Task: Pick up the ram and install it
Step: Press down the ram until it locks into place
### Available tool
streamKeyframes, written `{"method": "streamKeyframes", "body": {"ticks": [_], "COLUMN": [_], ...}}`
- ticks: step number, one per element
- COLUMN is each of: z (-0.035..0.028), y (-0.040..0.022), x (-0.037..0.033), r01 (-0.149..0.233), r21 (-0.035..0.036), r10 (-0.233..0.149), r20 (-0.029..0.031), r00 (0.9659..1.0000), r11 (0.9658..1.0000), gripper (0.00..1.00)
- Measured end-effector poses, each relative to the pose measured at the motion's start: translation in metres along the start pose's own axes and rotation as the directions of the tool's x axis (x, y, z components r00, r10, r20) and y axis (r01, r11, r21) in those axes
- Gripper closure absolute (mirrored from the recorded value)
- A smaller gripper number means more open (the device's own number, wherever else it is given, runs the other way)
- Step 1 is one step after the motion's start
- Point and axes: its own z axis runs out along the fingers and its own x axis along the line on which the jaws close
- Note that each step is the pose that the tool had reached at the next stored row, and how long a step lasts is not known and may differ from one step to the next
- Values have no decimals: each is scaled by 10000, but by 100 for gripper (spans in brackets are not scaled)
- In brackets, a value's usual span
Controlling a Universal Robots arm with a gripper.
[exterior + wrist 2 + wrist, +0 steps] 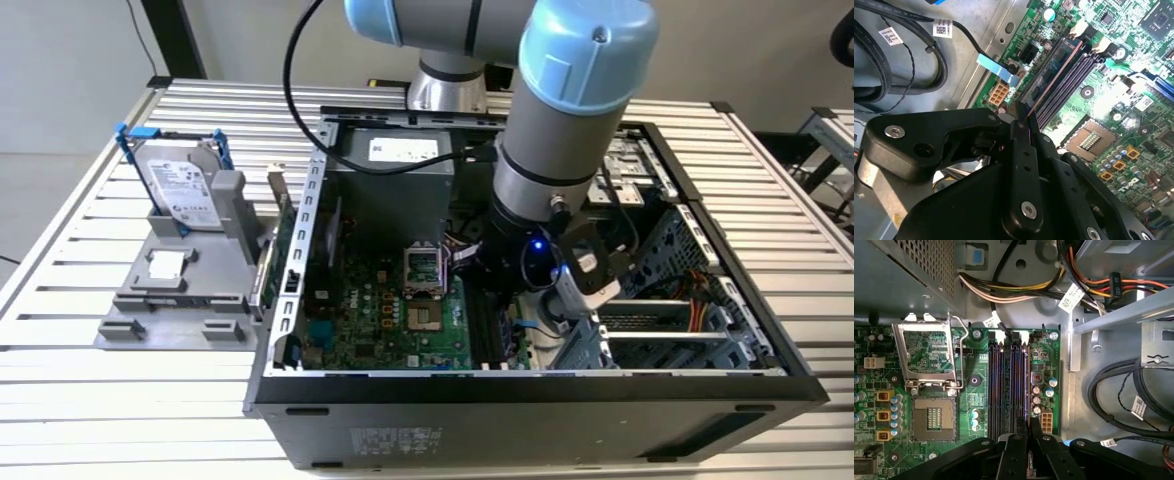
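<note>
My gripper (1024,119) is shut on the ram (1052,82), a thin dark board that I see edge-on, running away from the black fingers (1021,137). The ram is in line with the dark memory slots (1066,85) on the green motherboard (1114,107), at the slot nearest the board's edge. I cannot tell whether it is seated or just above. In the first wrist view, the ram's thin edge (1027,382) lies along the outermost slot, beside the other slots (1004,385), with the gripper (1028,429) at one end. In the exterior view, the gripper (518,300) is low inside the open computer case (534,385).
An open processor socket (929,360) lies beside the slots. Black cables (1119,405) and coloured wire bundles (1019,290) run near the motherboard's edge. A metal drive cage (667,330) fills the case's right. Outside the case, a silver hard drive with blue rails (180,185) stands on a grey fixture (174,295).
</note>
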Motion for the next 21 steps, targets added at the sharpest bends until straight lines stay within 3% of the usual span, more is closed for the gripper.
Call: {"method": "streamKeyframes", "body": {"ticks": [7,9,21], "z": [25,35,35], "y": [1,4,12], "x": [2,9,13], "r01": [1,0,5], "r21": [9,-17,-1], "r10": [-1,0,-5], "r20": [-1,4,0], "r00": [10000,10000,10000], "r11": [10000,10000,10000], "gripper": [100,100,100]}}
